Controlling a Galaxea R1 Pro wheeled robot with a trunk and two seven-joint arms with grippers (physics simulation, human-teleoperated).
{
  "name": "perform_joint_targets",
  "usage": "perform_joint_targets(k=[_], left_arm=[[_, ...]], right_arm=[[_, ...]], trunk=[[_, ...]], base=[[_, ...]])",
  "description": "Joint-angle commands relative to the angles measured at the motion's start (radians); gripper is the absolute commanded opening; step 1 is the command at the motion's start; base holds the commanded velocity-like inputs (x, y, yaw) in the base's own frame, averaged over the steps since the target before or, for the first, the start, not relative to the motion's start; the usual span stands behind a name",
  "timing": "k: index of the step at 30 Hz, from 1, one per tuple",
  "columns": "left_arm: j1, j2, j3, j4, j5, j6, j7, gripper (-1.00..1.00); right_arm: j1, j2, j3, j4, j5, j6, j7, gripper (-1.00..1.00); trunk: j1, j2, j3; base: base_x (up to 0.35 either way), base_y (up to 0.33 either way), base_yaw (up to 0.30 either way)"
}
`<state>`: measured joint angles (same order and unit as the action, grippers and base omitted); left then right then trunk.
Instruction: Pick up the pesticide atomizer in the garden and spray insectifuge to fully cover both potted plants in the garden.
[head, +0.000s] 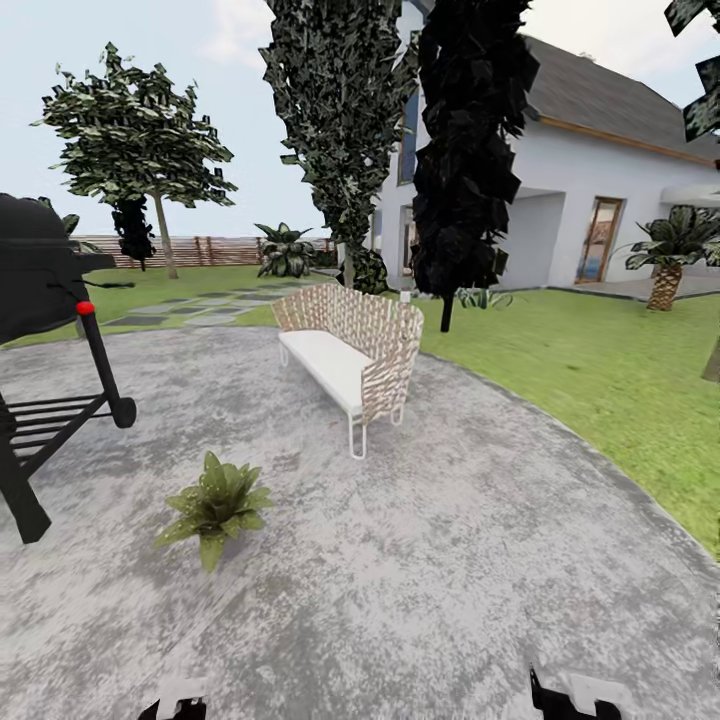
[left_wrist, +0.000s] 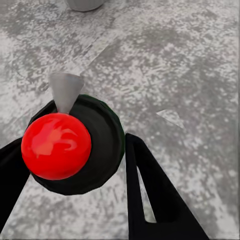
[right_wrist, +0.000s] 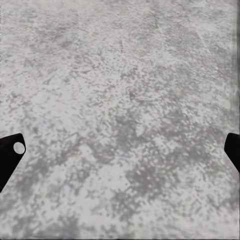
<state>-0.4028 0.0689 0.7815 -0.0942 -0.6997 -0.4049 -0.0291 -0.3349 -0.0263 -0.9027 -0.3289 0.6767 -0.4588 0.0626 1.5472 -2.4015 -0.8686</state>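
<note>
Grey, rough paving (head: 420, 560) spreads under the robot, and 1 potted plant (head: 214, 505) sits on it ahead and to the left, a low rosette of pointed green leaves. Its pot is hidden under the leaves. Beyond it stands a woven bench (head: 352, 350) with a white seat, and a black grill (head: 40, 330) on wheels stands at the left edge.

The left gripper (left_wrist: 80, 165) has its 2 dark fingers (left_wrist: 150, 195) pressed against the atomizer (left_wrist: 70, 145), seen from above: a round red cap over a dark body, with a pale grey cone of a nozzle poking out on the far side. So the bottle appears to be in hand already, and the step now looks like carrying it to the plant and spraying.

The right gripper (right_wrist: 120, 150) is spread wide, 1 fingertip at each side of its wrist view with nothing but paving between them.

Judging by the head view, the plant is well apart from the bottle, forward and left of the left arm, whose gripper (head: 172, 705) barely peeks in at the bottom edge. The next move calls for closing that gap, then turning the nozzle toward the leaves. The 2nd plant cannot be made out with any certainty; a small green tuft (head: 485, 297) near the dark tree (head: 465, 150) may be it.
</note>
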Motion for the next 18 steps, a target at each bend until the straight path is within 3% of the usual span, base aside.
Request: perform_joint_targets(k=[1,6,10,18], left_arm=[[0.0,0.0,0.008,0.001,-0.006,-0.003,-0.003,-1.0],[0.001,0.0,0.009,0.001,-0.006,-0.003,-0.003,-1.0],[0.001,0.001,0.01,0.001,-0.005,-0.003,-0.002,-1.0],[0.001,0.002,0.011,0.001,-0.004,-0.003,-0.002,-1.0]], right_arm=[[-0.001,0.0,-0.008,0.0,0.004,-0.004,0.006,1.0],[-0.001,0.001,-0.008,0.0,0.004,-0.004,0.006,1.0],[-0.001,0.002,-0.008,0.001,0.005,-0.004,0.006,1.0],[-0.001,0.005,-0.007,0.014,0.008,-0.005,0.008,1.0]], trunk=[[-0.001,0.0,-0.001],[-0.001,0.0,-0.001],[-0.001,0.0,-0.001],[-0.001,0.0,-0.001]], base=[[-0.334,0.0,0.024],[-0.333,0.022,0.202],[-0.249,0.199,0.273],[-0.043,0.296,0.278]])
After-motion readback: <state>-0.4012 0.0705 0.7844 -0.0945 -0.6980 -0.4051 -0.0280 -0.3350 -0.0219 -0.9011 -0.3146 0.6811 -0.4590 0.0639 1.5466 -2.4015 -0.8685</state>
